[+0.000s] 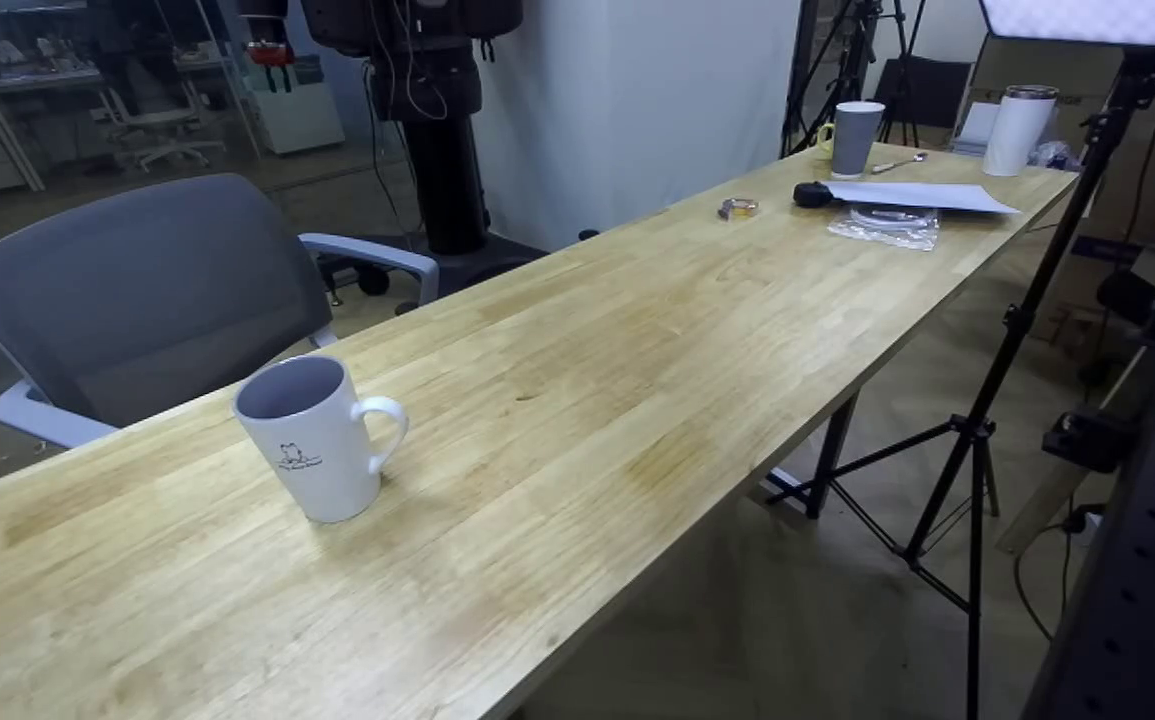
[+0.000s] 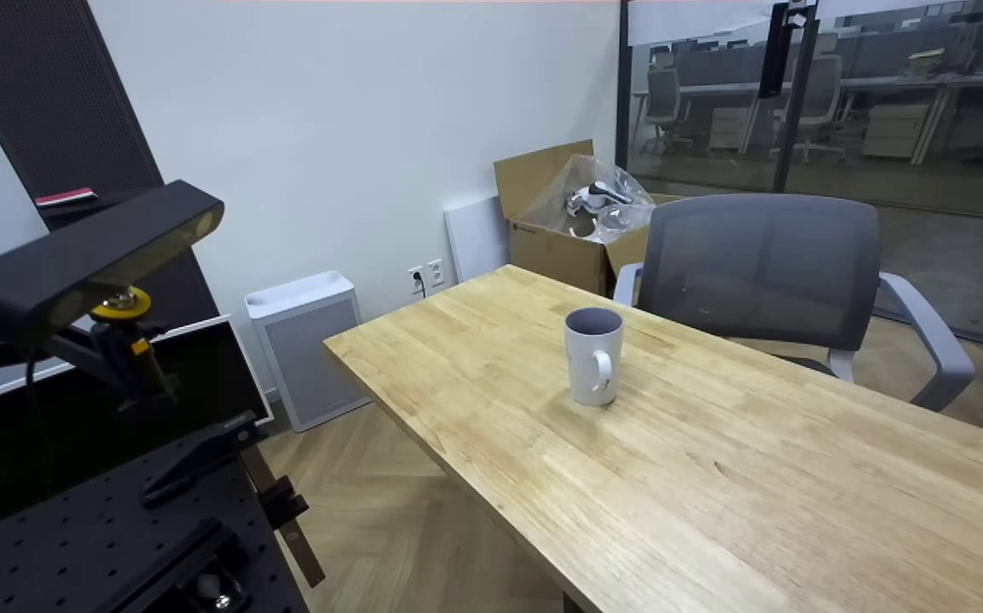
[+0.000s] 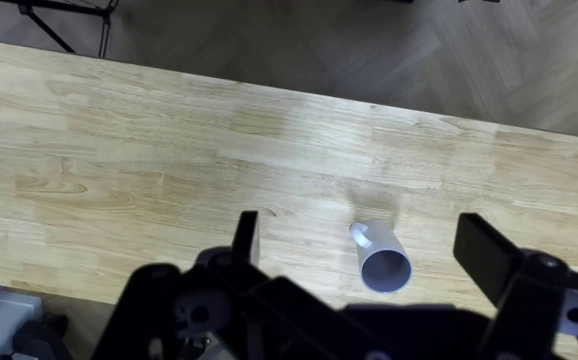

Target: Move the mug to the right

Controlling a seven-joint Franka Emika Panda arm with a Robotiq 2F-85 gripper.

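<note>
The white mug (image 1: 327,460) stands upright on the wooden table (image 1: 637,360), near the edge by the chair. It has a loop handle, a dark grey interior and a small printed drawing. It also stands upright in an exterior view (image 2: 585,366), with its handle toward the camera. In the wrist view the mug (image 3: 375,239) is seen from above, its handle toward the upper left. My gripper (image 3: 360,220) is open and empty. Its black fingers are wide apart, and the mug shows between them from above, touching neither. I cannot make out my gripper in the exterior views.
A grey chair (image 1: 147,290) stands against the table's long side. At the table's far end are a grey cup (image 1: 855,140), a white tumbler (image 1: 1020,130), papers (image 1: 922,196) and a plastic bag (image 1: 887,228). A black tripod (image 1: 997,380) stands beside the other long edge.
</note>
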